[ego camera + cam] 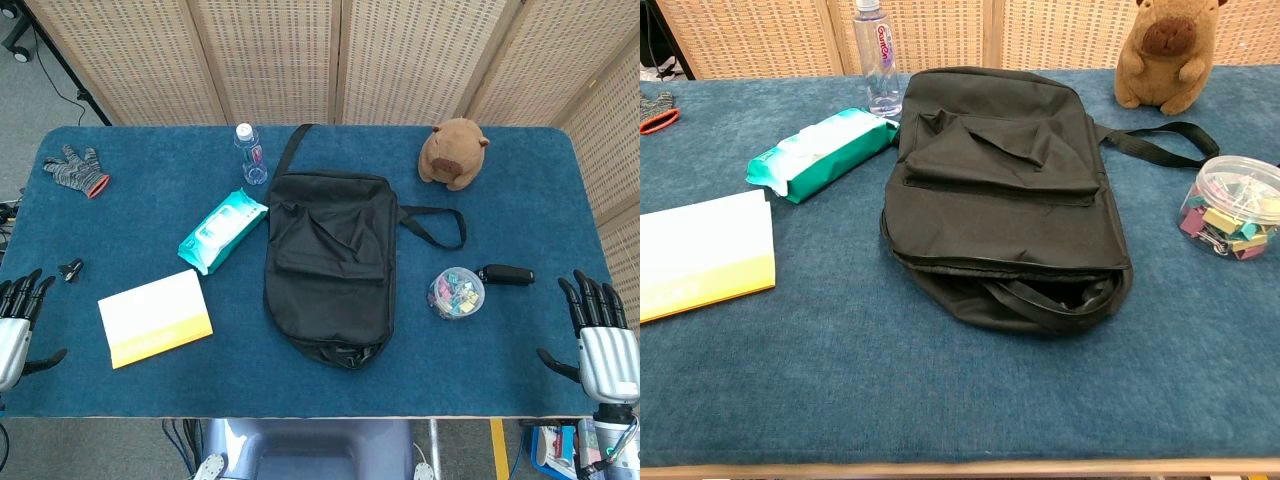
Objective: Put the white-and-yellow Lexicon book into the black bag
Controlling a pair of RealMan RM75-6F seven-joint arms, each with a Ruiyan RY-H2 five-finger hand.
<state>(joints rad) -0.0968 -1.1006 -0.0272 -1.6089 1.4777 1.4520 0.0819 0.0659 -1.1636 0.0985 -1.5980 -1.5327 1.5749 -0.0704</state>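
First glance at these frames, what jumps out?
The black bag dominates mid-table, its mouth gaping toward the near edge. The white-and-yellow book lies flat to its left, untouched. Both hands, left hand and right hand, sit open at the table's near corners.

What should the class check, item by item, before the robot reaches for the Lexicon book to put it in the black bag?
1. Book lies flat, nothing on top of it: ok.
2. Left hand holds nothing, fingers apart: ok.
3. Right hand holds nothing, fingers apart: ok.
4. Black bag has its near end unzipped, the opening gaping in the chest view: ok.
5. Opening wide enough for the book: cannot tell.
6. Wipes pack lies right at the book's far corner, off the straight path to the bag's opening: ok.
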